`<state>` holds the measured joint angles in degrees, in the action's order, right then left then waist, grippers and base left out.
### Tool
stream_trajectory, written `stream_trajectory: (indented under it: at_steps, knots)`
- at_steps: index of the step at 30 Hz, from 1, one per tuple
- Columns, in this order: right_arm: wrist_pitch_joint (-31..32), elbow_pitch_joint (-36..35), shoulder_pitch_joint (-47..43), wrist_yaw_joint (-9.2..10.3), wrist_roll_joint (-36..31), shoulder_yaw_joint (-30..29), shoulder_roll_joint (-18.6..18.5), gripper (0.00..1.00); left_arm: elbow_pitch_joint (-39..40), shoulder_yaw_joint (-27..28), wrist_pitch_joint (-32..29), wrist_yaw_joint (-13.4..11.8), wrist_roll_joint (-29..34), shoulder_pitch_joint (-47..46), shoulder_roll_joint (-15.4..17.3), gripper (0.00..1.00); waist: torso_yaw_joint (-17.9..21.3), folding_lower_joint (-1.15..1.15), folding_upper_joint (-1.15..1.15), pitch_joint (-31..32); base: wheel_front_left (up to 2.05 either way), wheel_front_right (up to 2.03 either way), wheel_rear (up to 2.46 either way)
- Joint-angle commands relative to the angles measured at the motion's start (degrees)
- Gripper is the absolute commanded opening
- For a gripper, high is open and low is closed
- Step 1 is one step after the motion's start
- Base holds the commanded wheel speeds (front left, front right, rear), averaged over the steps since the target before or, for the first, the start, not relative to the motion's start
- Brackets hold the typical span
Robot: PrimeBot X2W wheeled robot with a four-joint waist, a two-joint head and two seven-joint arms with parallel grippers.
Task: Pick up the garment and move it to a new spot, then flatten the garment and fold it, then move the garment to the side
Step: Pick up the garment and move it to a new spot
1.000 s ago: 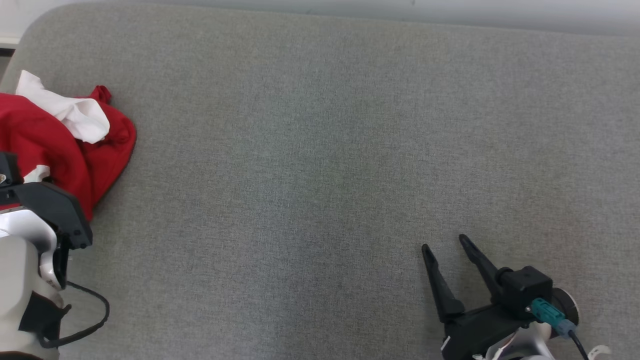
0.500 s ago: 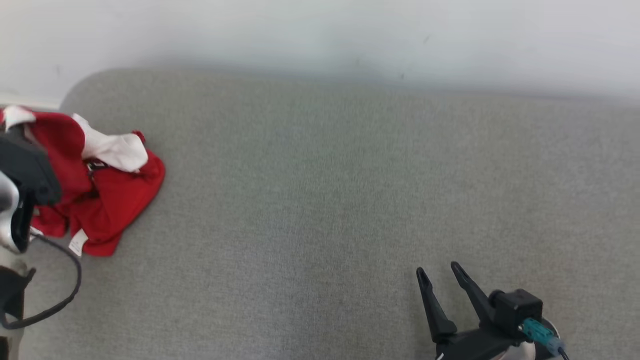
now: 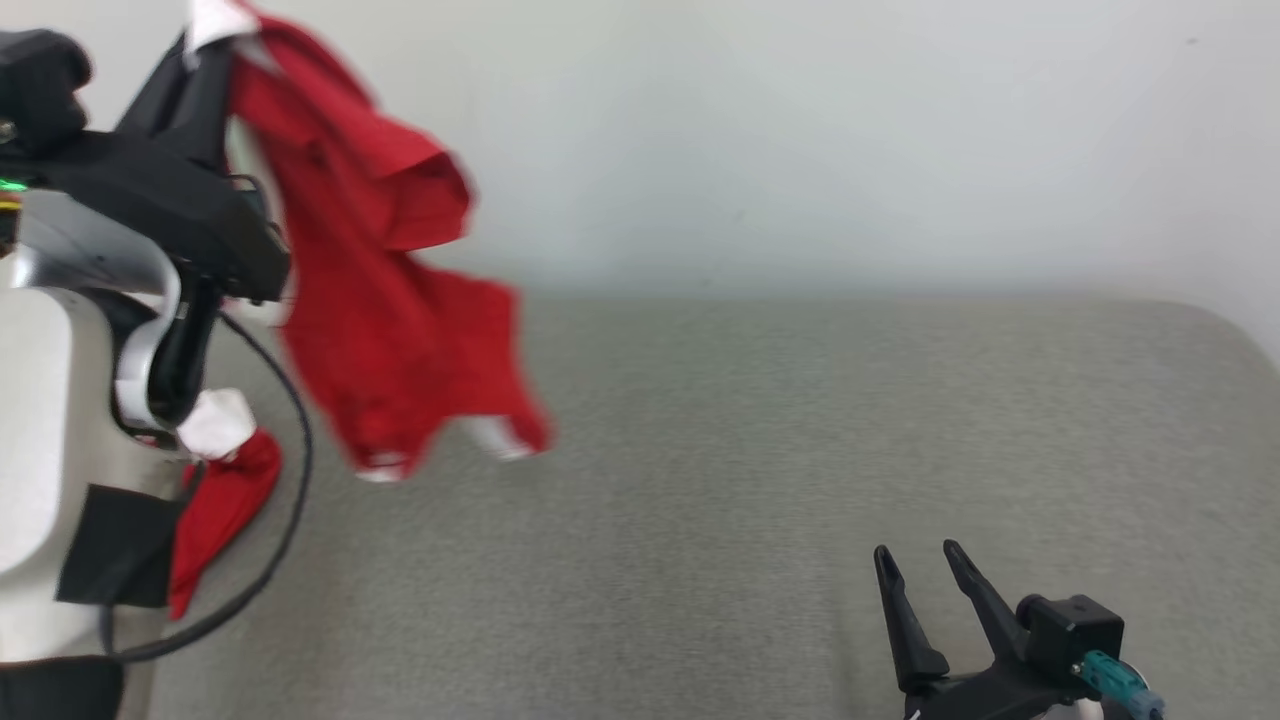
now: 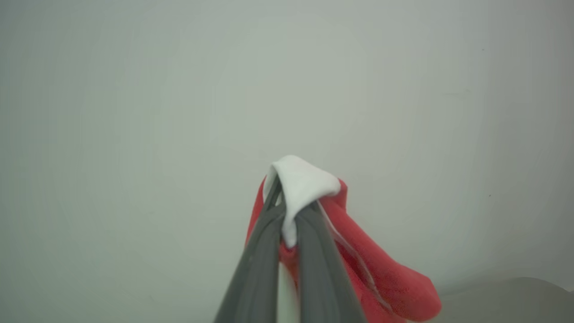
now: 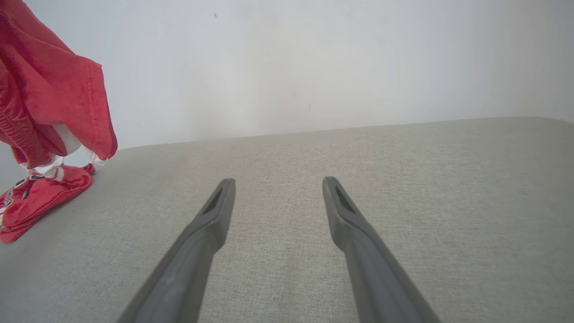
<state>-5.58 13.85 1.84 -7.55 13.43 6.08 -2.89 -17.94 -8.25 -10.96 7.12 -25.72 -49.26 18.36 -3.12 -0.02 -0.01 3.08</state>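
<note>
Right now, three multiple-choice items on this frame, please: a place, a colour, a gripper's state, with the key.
1. Where is the garment held?
A. Flat on the grey surface
B. In the left gripper, raised
C. In the right gripper
2. The garment's colours?
A. Blue and yellow
B. Red and white
C. All green
3. The right gripper is:
A. Open and empty
B. Shut on cloth
C. Shut on a cable
Key: 1 B, white edge pinched in its shut jaws; 2 B, red cloth, white trim; 3 A, jaws apart above the grey surface.
</note>
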Motion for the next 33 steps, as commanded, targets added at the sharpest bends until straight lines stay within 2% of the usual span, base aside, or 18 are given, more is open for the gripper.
stream_trajectory:
  at_steps: [1,5,11,15,21,22,23,24,28,33]
  knots:
    - [0.21,-0.42,-0.16,0.12,-0.52,-0.54,0.0,1.0,1.6,-0.7,0.34,0.24,-0.73,1.18,-0.9,0.0,7.42,0.02,0.01,1.2,0.0,0.0,0.0]
    - [0.93,-1.3,0.22,0.12,-1.11,-0.36,-0.01,1.0,5.31,-2.74,0.0,0.16,-1.47,3.01,-3.23,0.0,12.78,0.02,0.01,0.25,0.0,0.0,0.0]
    - [1.52,-2.11,0.06,0.12,-0.75,0.08,0.0,1.0,6.43,-5.59,1.7,-0.95,-2.02,8.21,-7.33,0.0,18.87,0.02,0.01,-1.61,0.0,0.0,0.0]
    - [1.69,-2.37,0.58,0.12,-0.16,0.82,0.0,1.0,2.37,-7.65,4.52,-1.44,-1.4,12.63,-9.8,0.0,21.7,0.02,0.01,-2.88,0.0,0.0,0.0]
    - [1.3,-2.16,1.71,0.12,0.33,1.61,0.01,1.0,-9.0,-12.06,9.11,-1.46,2.07,16.5,-11.26,0.0,23.68,0.02,0.01,-4.59,0.0,0.0,0.0]
    - [1.26,-2.04,1.72,0.12,0.34,1.67,0.01,1.0,-10.94,-12.57,9.88,-1.55,2.32,16.83,-11.6,0.29,23.66,0.02,0.01,-4.69,0.0,0.0,0.0]
    - [1.23,-1.95,1.74,0.12,0.34,1.74,0.01,1.0,-12.76,-13.09,10.64,-1.43,2.68,17.01,-11.89,0.94,23.59,0.02,0.01,-4.81,0.0,0.0,0.0]
    - [1.17,-1.83,1.76,0.12,0.35,1.73,0.02,1.0,-14.49,-13.54,11.15,-1.31,2.48,17.35,-12.31,1.0,23.43,0.02,0.01,-4.87,0.0,0.0,0.0]
    - [0.96,-1.24,1.4,0.12,0.58,1.45,0.01,1.0,-19.77,-14.63,13.48,-1.11,1.21,17.88,-13.77,1.0,21.99,0.02,0.01,-4.65,0.0,0.0,0.0]
    - [0.93,-0.89,1.22,0.12,0.2,0.84,-0.01,1.0,-21.3,-15.67,16.33,-0.59,0.02,18.84,-14.23,1.0,19.45,0.02,0.01,-3.85,0.0,0.0,0.0]
